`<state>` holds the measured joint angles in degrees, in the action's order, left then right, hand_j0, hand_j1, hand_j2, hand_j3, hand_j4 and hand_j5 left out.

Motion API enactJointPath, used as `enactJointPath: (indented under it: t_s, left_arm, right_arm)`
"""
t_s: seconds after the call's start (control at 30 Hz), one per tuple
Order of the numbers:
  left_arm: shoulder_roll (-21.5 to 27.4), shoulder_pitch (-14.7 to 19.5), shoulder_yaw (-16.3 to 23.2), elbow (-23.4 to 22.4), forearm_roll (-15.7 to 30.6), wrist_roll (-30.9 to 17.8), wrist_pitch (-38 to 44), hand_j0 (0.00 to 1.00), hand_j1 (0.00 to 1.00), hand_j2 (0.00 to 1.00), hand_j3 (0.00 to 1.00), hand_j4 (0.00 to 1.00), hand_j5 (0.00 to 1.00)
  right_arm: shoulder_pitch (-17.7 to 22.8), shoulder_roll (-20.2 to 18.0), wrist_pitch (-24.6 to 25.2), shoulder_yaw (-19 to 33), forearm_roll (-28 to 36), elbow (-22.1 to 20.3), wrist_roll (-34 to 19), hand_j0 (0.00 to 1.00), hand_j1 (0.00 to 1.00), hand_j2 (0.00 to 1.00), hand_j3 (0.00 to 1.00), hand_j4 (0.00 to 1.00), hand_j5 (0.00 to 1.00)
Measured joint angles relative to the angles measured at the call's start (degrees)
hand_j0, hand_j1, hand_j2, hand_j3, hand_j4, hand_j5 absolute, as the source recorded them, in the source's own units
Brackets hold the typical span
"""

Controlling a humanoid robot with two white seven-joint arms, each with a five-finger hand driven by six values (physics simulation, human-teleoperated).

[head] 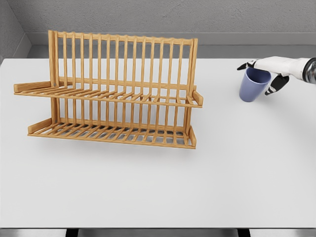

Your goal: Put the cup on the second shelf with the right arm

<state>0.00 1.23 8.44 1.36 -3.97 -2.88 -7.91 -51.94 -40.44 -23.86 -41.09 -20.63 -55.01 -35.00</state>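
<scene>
The two-tier slatted wooden dish rack (113,94) occupies the white worktop (158,192) at 9 o'clock. Both shelves open toward 6 o'clock; the upright slat back closes 12 o'clock. Bare worktop lies between rack and blue cup (254,84).

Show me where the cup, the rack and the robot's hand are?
cup (253,88): head view, on its blue outer wall.
rack (123,54): head view, on an upright back slat.
right hand (270,65): head view, on the white back of the hand.
</scene>
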Motion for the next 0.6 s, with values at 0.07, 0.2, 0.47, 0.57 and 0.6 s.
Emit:
enactJointPath:
  t_s: [0.07,0.2,0.47,0.57,0.6]
  left_arm:
    - [0.00,0.00,0.00,0.00,0.00,0.00,0.00,1.00,1.00,1.00,1.00,1.00,1.00]
    - [0.00,0.00,0.00,0.01,0.00,0.00,0.00,1.00,1.00,1.00,1.00,1.00,1.00]
    - [0.00,0.00,0.00,-0.01,0.00,0.00,0.00,1.00,1.00,1.00,1.00,1.00,1.00]
    - [0.00,0.00,0.00,0.01,0.00,0.00,0.00,1.00,1.00,1.00,1.00,1.00,1.00]
    - [0.00,0.00,0.00,0.02,0.00,0.01,0.00,1.00,1.00,1.00,1.00,1.00,1.00]
  right_arm:
    - [0.00,0.03,0.01,0.02,0.05,0.09,0.04,0.75,0.75,0.75,0.75,0.75,0.75]
    - [-0.35,0.05,-0.04,0.05,-0.04,0.07,0.02,0.70,0.70,0.70,0.70,0.70,0.70]
    - [-0.44,-0.01,-0.36,0.07,-0.12,-0.30,0.01,0.67,0.67,0.67,0.67,0.67,0.67]
    - [-0.97,-0.01,-0.48,0.12,-0.13,-0.40,-0.01,0.67,0.67,0.67,0.67,0.67,0.67]
    - [-1.05,-0.02,-0.52,0.13,-0.12,-0.43,-0.01,0.67,0.67,0.67,0.67,0.67,0.67]
